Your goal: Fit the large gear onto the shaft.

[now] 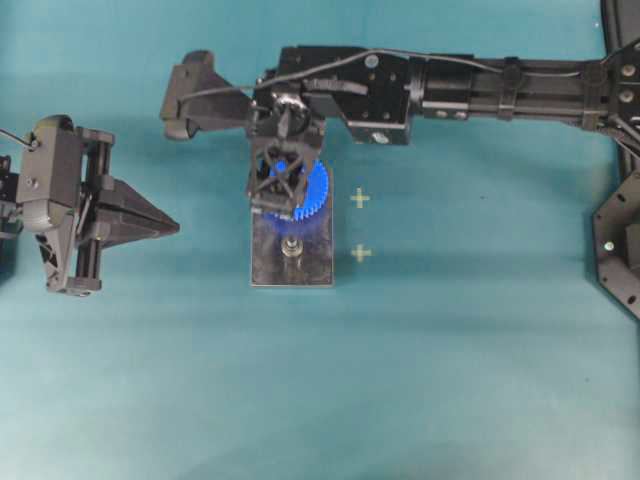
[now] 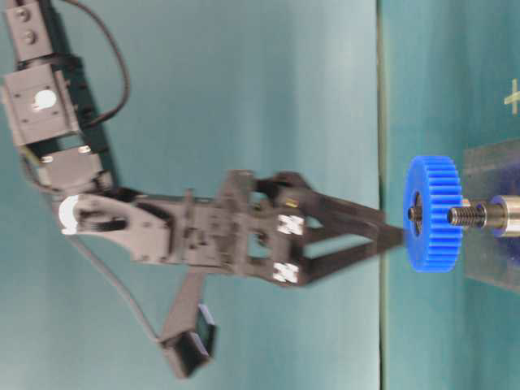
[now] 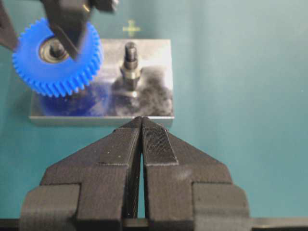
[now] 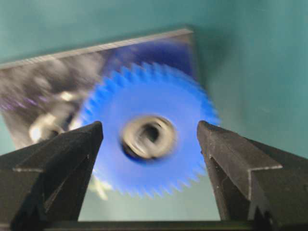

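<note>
Gear (image 3: 55, 60) sits on the far peg, apparently mounted; right gripper (image 4: 150, 159) hangs open above it, left gripper (image 3: 141, 139) closed, empty

Both arms are matte black, built of boxy motor housings joined by open brackets. The right claw (image 4: 150, 139) ends in two wedge-shaped black fingers (image 4: 57, 163) with flat inner faces; the left claw (image 3: 141, 126) shows finely ribbed pads (image 3: 156, 144). Thin black cables loop along the right arm (image 1: 450, 85) — small silver screws dot its housings, and white round markings sit on its joints in the table-level view.
</note>
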You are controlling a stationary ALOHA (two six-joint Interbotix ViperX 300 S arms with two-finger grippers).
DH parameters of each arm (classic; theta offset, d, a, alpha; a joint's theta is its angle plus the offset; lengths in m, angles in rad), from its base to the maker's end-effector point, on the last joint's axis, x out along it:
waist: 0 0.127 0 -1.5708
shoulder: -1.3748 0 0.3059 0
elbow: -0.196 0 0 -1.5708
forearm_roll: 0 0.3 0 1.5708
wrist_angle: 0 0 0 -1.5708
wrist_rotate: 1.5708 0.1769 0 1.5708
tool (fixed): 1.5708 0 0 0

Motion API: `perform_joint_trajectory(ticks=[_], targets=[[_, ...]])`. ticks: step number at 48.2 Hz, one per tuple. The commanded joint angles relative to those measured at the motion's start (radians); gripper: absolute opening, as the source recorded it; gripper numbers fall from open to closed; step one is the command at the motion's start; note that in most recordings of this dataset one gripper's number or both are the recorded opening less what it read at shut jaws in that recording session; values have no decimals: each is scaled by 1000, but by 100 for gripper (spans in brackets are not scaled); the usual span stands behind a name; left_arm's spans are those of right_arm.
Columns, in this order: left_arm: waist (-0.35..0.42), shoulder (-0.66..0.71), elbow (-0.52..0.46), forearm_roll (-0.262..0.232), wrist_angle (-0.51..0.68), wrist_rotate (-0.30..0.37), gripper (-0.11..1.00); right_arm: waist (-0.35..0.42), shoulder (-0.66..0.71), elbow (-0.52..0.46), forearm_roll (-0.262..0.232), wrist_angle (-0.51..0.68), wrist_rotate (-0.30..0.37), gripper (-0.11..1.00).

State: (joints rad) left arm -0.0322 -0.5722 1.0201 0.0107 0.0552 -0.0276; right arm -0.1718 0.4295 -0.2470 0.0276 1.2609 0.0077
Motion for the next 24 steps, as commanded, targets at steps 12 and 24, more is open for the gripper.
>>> perform_joint_trajectory(ticks=[12, 24], targets=[[-2, -6, -11, 3, -8, 0, 0, 11, -103, -14, -5, 31, 2, 86], [-2, -6, -5, 2, -8, 0, 0, 26, -127, 43, 0, 32, 2, 86]])
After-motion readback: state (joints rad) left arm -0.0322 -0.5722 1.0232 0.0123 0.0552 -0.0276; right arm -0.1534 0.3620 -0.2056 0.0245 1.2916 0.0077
